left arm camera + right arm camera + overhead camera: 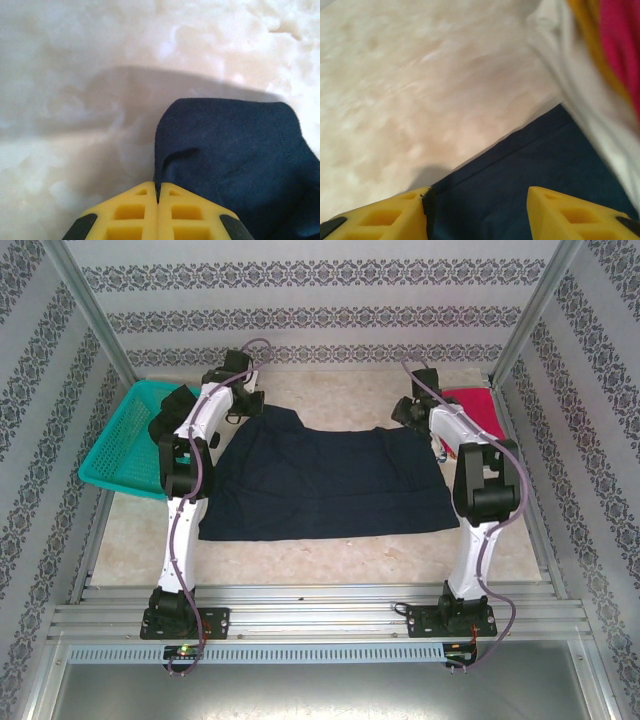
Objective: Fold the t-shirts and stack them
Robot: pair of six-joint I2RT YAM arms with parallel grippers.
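Across the middle of the worktop (pixel 330 560) your navy t-shirt (pixel 320 485) lies spread flat for folding. Your left gripper (pixel 158 192) is pinched tight on a far corner. Your right gripper (pixel 477 195) stands wide over the far edge, holding nothing, beside the red t-shirt (pixel 620 40).

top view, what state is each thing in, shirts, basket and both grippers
navy t-shirt, spread out, far left part pinched
pink-red t-shirt, looks folded, far right
teal basket, upright at left edge
left gripper, shut on navy t-shirt
right gripper, open over navy t-shirt's edge
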